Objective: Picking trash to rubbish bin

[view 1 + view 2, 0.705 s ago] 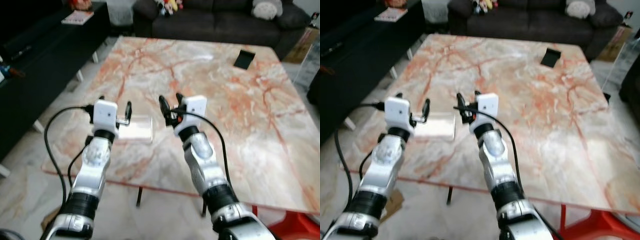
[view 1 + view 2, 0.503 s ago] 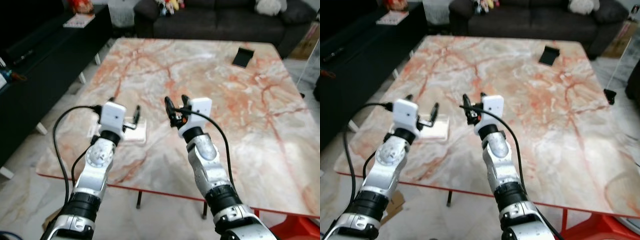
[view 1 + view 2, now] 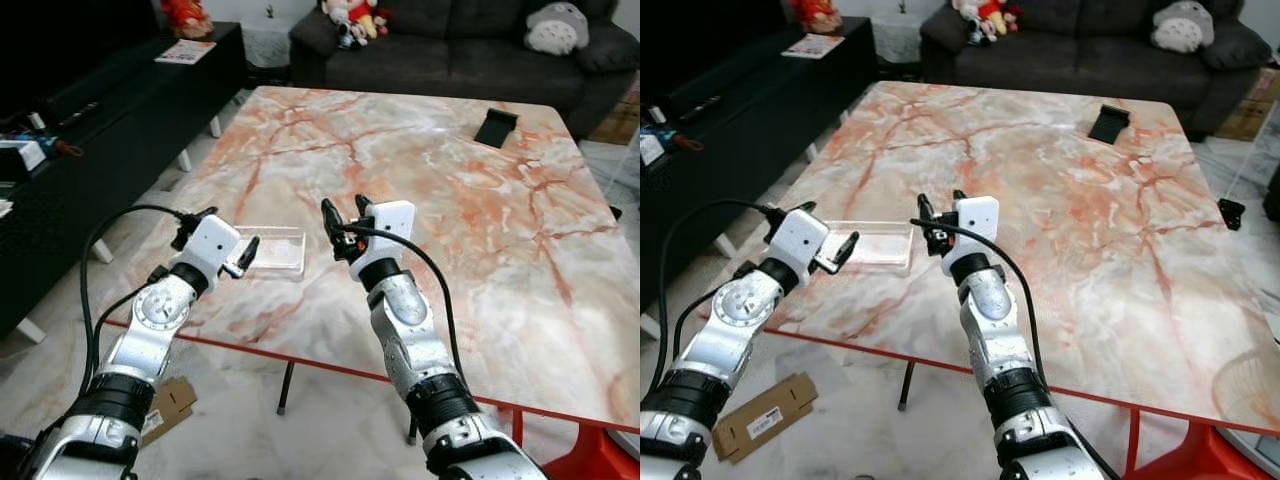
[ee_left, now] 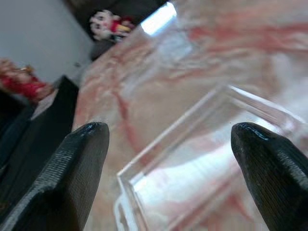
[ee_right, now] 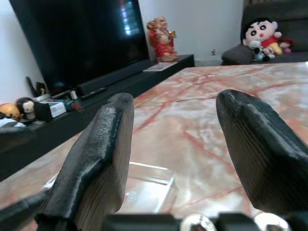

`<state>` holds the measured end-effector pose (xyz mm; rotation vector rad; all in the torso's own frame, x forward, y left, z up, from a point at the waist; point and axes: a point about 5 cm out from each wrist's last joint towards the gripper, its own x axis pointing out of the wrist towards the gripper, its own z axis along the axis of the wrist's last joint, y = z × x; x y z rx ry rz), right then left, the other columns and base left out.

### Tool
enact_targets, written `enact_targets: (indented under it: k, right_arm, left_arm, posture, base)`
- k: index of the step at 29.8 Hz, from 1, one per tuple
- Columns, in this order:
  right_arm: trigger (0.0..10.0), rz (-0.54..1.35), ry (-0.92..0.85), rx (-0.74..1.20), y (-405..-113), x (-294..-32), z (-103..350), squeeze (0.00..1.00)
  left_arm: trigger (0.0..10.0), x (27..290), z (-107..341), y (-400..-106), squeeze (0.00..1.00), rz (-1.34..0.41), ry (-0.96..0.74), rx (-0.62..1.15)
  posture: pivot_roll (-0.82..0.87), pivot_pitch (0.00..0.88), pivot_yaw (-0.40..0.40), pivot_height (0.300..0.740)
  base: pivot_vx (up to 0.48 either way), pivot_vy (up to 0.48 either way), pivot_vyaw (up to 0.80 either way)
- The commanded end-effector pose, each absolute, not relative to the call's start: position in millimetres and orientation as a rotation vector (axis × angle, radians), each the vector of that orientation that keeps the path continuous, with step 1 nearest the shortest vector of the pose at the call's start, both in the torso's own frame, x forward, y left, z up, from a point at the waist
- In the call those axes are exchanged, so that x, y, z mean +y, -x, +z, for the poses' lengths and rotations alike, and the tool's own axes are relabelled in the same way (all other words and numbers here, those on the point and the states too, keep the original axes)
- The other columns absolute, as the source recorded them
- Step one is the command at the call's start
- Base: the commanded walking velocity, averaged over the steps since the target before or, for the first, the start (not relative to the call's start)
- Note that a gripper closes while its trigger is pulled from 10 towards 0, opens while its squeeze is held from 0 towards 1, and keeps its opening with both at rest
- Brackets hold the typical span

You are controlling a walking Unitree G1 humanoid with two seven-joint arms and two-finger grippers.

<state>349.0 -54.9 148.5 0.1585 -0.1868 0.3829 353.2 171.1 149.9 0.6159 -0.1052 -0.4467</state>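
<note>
Your target, the clear plastic tray (image 3: 272, 250), lies flat on the marble tabletop (image 3: 480, 200) near its front left edge; it looks bare inside, though the clear walls make that hard to be sure of; its long axis runs left to right across your view, roughly along the tabletop's near edge; in the left wrist view the tray (image 4: 207, 159) sits just ahead of the fingers, one corner turned toward the camera.

Your left claw (image 3: 214, 227) is just beside the tray's left end, low over the tabletop; its two black fingers (image 4: 82, 168) stand wide apart with nothing between them, and you cannot tell from these views whether a tip touches the plastic; the silver forearm rises from the lower left and leans in toward the tray, a black cable looping off its wrist.

Your right claw (image 3: 341, 218) hangs over the tabletop just to the right of the tray, apart from it; its fingers (image 5: 101, 159) are spread and hold nothing, pointing out over the marble toward the dark TV cabinet (image 3: 120, 110); that forearm comes up from the bottom middle, nearly upright.

Further out, a small black object (image 3: 495, 127) rests near the far right corner of the tabletop; a dark sofa (image 3: 450, 45) with soft toys (image 3: 352, 20) stands behind it; a flattened cardboard box (image 3: 765, 415) lies on the floor below the left arm.
</note>
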Motion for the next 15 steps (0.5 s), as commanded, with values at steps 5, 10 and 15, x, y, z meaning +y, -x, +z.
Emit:
enact_targets:
  k: [5, 10, 15]
  right_arm:
    - [10.0, 0.404, -0.178, -0.185, -346.9, -46.2, 148.8, 0.00]
    - [10.0, 0.405, -0.175, -0.186, -346.8, -47.4, 148.7, 0.00]
    - [10.0, 0.400, -0.169, -0.185, -347.1, -50.9, 148.7, 0.00]
  left_arm:
    - [10.0, 164.9, 155.0, -367.2, 1.00, -0.499, -0.667, -0.063]
    - [10.0, 159.2, 155.9, -373.8, 0.00, -0.548, -0.709, -0.036]
    - [10.0, 146.7, 150.1, -381.3, 0.00, -0.649, -0.730, 0.066]
  posture:
    - [0.12, 0.026, 0.032, 0.740]
    - [0.12, 0.035, 0.027, 0.740]
    - [0.10, 0.055, 0.021, 0.740]
  base:
    - [0.000, 0.000, 0.00]
    - [0.000, 0.000, 0.00]
    - [0.000, 0.000, 0.00]
